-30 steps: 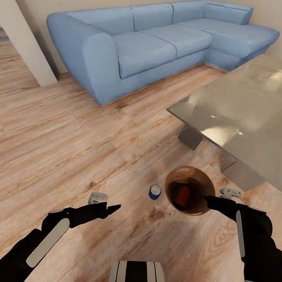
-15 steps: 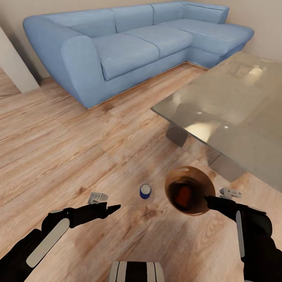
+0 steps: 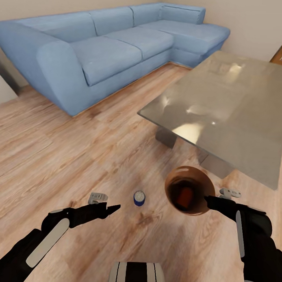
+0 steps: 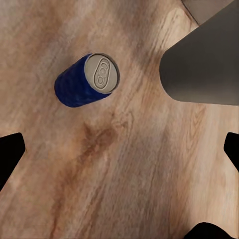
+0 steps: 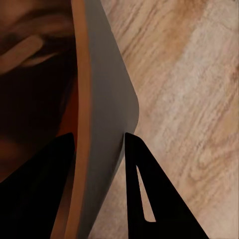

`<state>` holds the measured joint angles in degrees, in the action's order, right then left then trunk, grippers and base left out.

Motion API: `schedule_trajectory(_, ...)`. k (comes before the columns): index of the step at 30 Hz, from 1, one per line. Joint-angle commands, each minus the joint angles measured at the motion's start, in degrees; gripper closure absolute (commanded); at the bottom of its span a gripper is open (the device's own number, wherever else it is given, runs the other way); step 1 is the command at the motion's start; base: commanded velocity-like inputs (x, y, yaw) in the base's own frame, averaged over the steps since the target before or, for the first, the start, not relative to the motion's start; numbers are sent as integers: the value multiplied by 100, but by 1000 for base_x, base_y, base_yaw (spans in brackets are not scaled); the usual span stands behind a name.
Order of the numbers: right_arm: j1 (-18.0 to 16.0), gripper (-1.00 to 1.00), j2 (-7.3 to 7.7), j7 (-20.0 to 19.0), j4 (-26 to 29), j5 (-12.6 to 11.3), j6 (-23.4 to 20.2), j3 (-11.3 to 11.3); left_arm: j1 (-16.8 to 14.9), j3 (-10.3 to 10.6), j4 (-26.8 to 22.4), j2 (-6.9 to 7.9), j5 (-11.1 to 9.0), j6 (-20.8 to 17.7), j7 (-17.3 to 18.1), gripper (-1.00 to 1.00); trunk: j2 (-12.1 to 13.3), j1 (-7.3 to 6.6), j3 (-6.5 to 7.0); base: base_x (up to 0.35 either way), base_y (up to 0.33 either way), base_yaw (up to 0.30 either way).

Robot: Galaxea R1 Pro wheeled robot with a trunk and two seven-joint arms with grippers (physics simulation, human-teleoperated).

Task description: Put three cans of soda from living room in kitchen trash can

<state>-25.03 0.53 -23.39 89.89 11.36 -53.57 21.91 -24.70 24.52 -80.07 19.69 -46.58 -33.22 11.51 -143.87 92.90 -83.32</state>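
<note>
Bare floor lies open ahead of the left gripper; only the can and bin flank it.

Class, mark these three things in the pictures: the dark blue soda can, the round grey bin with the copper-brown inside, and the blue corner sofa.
Dark blue soda can (image 3: pixel 139 198): head view, on its silver top.
Round grey bin with copper-brown inside (image 3: pixel 172 179): head view, on its inner wall.
Blue corner sofa (image 3: pixel 101 54): head view, on a seat cushion.

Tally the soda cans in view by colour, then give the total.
Blue can, upright on the floor: 1
Orange can, inside the trash can that the right gripper holds by its rim: 1
Total: 2
</note>
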Motion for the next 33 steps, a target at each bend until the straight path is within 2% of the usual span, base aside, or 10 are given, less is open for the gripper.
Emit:
schedule_trajectory(1,-2,100,0,-7,2,-83,-13,-3,0,0,0,0,0,0,0,-100,0,0,4,253,230,-231)
schedule_trajectory(15,-2,100,-8,-7,2,-84,-4,-36,0,0,0,0,0,0,0,-100,0,0,39,48,43,-119)
schedule_trajectory(28,-2,100,-9,-7,2,-83,-9,-38,0,0,0,0,0,-7,0,-100,0,0,122,0,0,-179)
schedule_trajectory(33,-2,100,-9,-7,2,-82,-7,-50,0,5,-2,14,0,-9,3,-100,0,0,154,112,138,-184)
